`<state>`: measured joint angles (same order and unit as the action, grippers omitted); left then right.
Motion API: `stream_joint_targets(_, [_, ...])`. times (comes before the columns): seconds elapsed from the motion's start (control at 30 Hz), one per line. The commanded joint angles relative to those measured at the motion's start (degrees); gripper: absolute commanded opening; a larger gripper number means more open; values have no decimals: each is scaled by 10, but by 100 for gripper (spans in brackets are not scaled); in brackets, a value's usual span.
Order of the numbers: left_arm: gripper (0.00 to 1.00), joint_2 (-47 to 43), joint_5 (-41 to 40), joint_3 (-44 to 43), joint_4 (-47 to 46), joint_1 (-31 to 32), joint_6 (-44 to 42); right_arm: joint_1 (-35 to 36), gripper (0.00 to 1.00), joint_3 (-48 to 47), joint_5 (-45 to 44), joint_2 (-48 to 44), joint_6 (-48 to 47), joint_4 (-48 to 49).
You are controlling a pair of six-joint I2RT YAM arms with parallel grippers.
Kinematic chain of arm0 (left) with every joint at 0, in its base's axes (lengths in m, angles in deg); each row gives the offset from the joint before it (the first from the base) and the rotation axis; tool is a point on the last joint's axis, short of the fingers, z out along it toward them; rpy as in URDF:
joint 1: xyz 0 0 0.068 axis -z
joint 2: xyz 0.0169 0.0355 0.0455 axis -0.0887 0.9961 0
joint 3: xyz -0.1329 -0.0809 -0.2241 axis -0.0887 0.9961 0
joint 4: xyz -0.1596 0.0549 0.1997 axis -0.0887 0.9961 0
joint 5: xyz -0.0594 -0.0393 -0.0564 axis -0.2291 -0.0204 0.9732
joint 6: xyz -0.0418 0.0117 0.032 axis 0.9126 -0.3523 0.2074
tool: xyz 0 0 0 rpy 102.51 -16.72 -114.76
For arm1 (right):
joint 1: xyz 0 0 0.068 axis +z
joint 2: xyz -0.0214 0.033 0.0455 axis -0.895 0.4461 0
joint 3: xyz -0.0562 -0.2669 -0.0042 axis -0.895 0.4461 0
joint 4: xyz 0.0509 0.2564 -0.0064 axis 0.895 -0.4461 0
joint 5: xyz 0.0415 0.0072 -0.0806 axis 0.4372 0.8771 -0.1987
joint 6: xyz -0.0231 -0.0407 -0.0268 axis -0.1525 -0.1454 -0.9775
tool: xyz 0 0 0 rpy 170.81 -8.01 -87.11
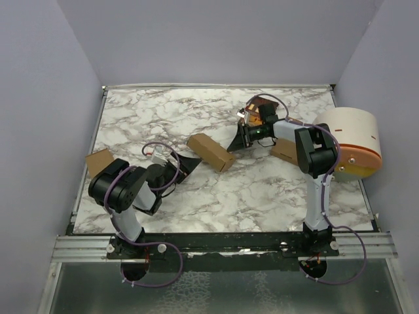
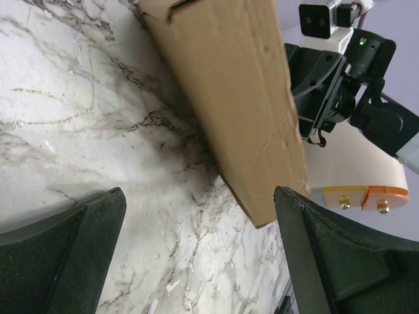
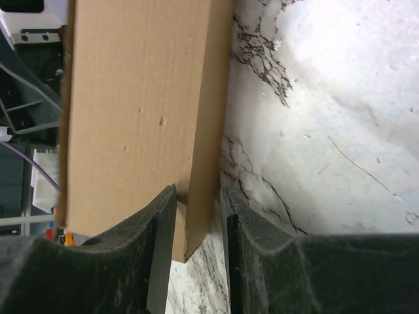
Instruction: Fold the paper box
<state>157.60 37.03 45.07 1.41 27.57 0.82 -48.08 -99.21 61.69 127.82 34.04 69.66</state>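
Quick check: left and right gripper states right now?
Left gripper: open, holding nothing.
Right gripper: pinched shut on the edge of the box.

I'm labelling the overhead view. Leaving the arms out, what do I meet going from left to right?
Going rightward: flat cardboard piece → box → second cardboard piece → round white drum.

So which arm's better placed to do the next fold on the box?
Right: the right gripper pinches an edge of the box; the left gripper is open near its other end, holding nothing.
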Motion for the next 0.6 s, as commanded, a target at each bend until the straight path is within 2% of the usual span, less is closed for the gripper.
stream_joint_targets(0.0, [99,24,-43,-18,-66,7,3,0,33,-2,-19,26,-11,-7])
stream_joint_targets(0.33, [99,49,-47,-48,-105,12,18,0,33,-1,-15,26,-12,-5])
stream_joint_targets(0.57, [99,37,-48,-79,-45,23,3,0,33,-1,-17,23,-16,-6])
